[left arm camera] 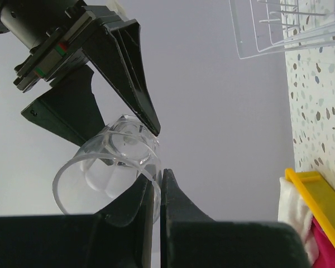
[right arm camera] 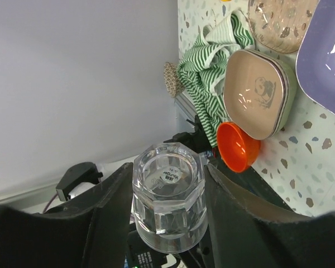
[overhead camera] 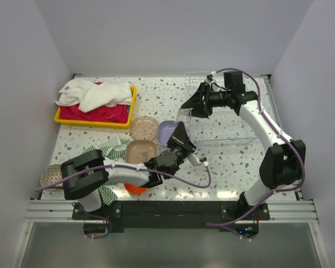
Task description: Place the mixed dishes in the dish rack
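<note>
The small clear glass (right arm camera: 168, 201) was up in the air, just left of the dish rack (overhead camera: 229, 143). The right gripper (right arm camera: 168, 170) held it, one jaw pressed on each side. The left gripper (left arm camera: 158, 181) pinched the glass wall at the rim, its jaws almost together.

Plain white walls (overhead camera: 167, 39) boxed in three sides. Speckled terrazzo tabletop (overhead camera: 229, 164) was brightly, evenly lit. Aluminium rail (overhead camera: 50, 211) ran along the near edge.
</note>
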Tool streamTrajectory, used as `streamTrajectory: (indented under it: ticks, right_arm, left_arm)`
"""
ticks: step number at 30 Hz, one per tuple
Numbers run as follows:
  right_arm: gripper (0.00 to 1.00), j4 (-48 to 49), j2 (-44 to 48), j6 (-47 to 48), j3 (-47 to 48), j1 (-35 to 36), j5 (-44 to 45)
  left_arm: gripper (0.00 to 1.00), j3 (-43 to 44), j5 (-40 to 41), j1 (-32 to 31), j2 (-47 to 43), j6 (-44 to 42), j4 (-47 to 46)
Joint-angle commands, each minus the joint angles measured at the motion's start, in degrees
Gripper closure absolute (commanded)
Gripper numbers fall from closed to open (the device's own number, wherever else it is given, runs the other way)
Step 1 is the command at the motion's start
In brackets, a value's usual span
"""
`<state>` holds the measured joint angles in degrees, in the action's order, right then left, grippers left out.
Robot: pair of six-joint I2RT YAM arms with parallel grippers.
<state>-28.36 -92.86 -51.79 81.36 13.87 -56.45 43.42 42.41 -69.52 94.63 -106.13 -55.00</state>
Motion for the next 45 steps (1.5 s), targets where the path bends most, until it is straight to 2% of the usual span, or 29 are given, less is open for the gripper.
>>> streamTrajectory:
  ticks: [1, 2, 4, 5, 7, 8, 9, 11, 12, 14, 15, 18, 21, 22, 28, 34, 38, 45]
  right_arm:
    - [0.77, 0.15, -0.13, 1.6, 0.81, 0.37, -1.29]
    - [0.83, 0.41, -0.39, 1.95, 0.9, 0.37, -1.3]
    - [0.95, -0.37, -1.0, 3.88, 2.91, 0.11, 0.27]
    - [0.98, -1.69, -1.62, 6.5, 4.06, 0.02, 0.72]
    - [1.0, -3.45, -4.25, 9.32, 8.87, -0.68, 2.56]
    - [1.0, -4.85, -5.22, 12.12, 10.73, -0.77, 4.48]
    - [1.0, -5.73, -6.44, 13.72, 12.84, -0.95, 5.55]
    - [1.0, -7.84, -10.4, 17.66, 19.43, -1.04, 8.87]
    - [1.0, -8.29, -11.63, 18.99, 21.45, -1.04, 10.55]
    - [1.0, -8.99, -15.49, 22.77, 27.43, -1.12, 14.93]
    - [1.0, -9.17, -16.73, 24.27, 31.54, -1.12, 16.61]
    - [1.0, -7.51, -21.48, 28.4, 37.18, -0.95, 23.54]
    - [1.0, 1.26, -23.51, 29.46, 36.51, -0.95, 29.43]
    - [1.0, 6.34, -23.68, 30.42, 36.06, -1.04, 31.12]
    - [1.0, 17.43, -27.9, 32.1, 36.85, -0.86, 42.01]
    - [1.0, 23.08, -32.64, 34.29, 37.29, 0.1, 48.88]
    - [1.0, 28.18, -33.52, 36.23, 34.39, 0.54, 55.55]
    - [1.0, 32.66, -37.13, 39.65, 35.18, 0.55, 59.78]
  left_arm:
    - [1.0, 1.5, -0.05, -0.27, -0.67, 0.57, -2.22]
    - [0.85, 1.32, 0.12, -0.36, -0.94, 0.74, -1.95]
    - [0.62, 0.88, 0.65, -0.36, -1.55, 1.62, -0.9]
    - [0.49, 0.79, 1.26, -0.53, -2.68, 2.23, -0.37]
    - [0.39, -0.34, 1.44, -0.97, -4.88, 5.83, 4.43]
    - [0.29, -1.05, 0.57, -1.06, -8.2, 7.58, 7.34]
    - [0.24, -1.84, -0.39, -1.5, -10.23, 11.17, 12.93]
    - [0.2, -5.09, -3.98, -2.46, -17.24, 14.88, 19.2]
    - [0.19, -6.14, -5.31, -3.68, -19.72, 18.81, 26.02]
    - [0.16, -8.7, -9.25, -5.79, -27.26, 25.75, 32.38]
    - [0.16, -8.88, -10.67, -6.33, -29.65, 28.4, 39.98]
    - [0.15, -7.13, -15.68, -6.86, -36.96, 40.01, 54.06]
    - [0.15, -6.94, -15.35, -6.86, -40.66, 46.7, 59.91]
    - [0.15, -7.03, -13.78, -6.77, -41.71, 47.93, 60.36]
    - [0.15, -9.58, -13.5, -3.09, -44.97, 50.49, 61.07]
    - [0.14, -10.55, -13.85, 0.68, -46.02, 53.92, 62.56]
    - [0.15, -11.43, -13.76, 3.33, -45.94, 54.09, 60.46]
    - [0.14, -13.71, -14.02, 4.3, -44.71, 53.92, 56.5]
